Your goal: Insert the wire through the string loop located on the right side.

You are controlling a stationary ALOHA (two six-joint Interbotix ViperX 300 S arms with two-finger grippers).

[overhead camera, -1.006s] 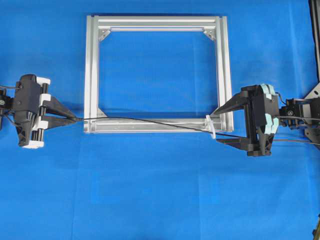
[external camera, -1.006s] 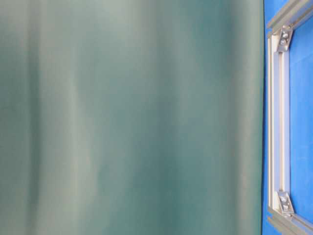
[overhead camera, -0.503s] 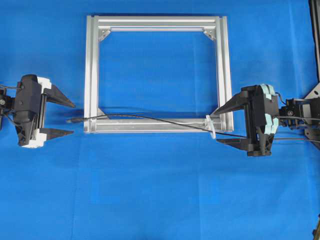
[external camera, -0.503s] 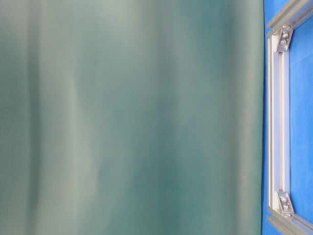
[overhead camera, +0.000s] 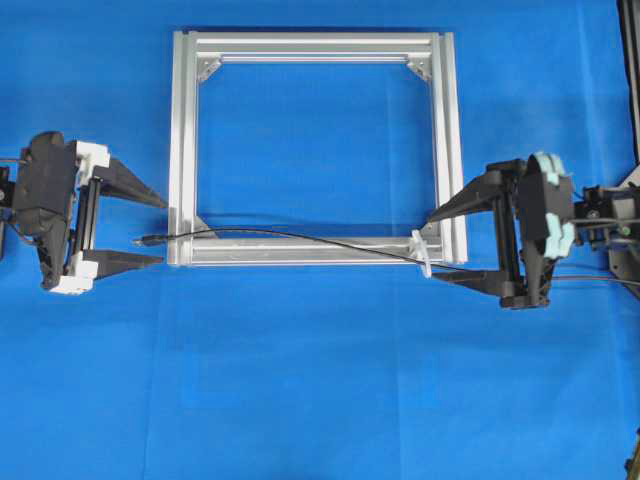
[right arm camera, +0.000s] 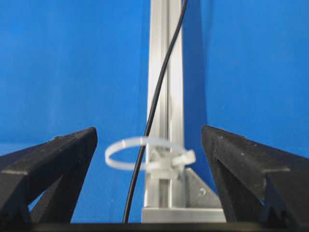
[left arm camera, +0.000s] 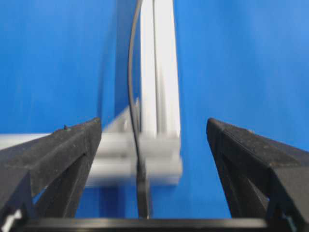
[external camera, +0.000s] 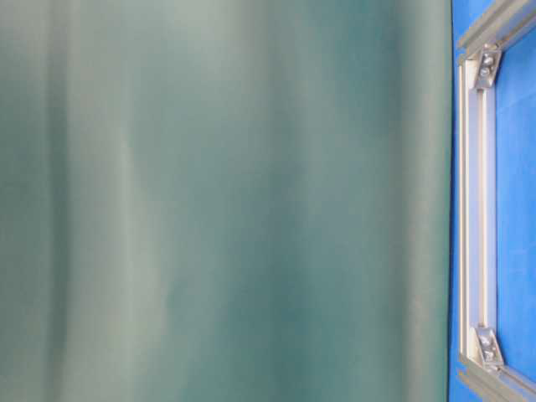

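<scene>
The thin black wire (overhead camera: 320, 240) lies slack across the silver frame's (overhead camera: 318, 45) bottom bar. Its plug tip (overhead camera: 141, 240) rests on the blue cloth between the fingers of my open left gripper (overhead camera: 163, 232), touching neither. At the frame's lower right corner the wire passes through the whitish string loop (overhead camera: 424, 255). My right gripper (overhead camera: 432, 248) stands open around that loop, holding nothing. In the right wrist view the wire (right arm camera: 154, 101) threads the loop (right arm camera: 126, 153) ahead of the gripper (right arm camera: 149, 133). In the left wrist view the wire (left arm camera: 130, 72) runs away from the gripper (left arm camera: 153, 125).
The aluminium frame (external camera: 479, 209) lies flat on the blue cloth, with a green curtain (external camera: 226, 201) behind the table. A thicker black cable (overhead camera: 600, 282) trails from the right arm. Open cloth extends in front of the frame.
A second ago my left gripper was shut on the wire, holding it taut. It has since opened, and the wire dropped slack onto the cloth. Both grippers have lifted slightly upward.
</scene>
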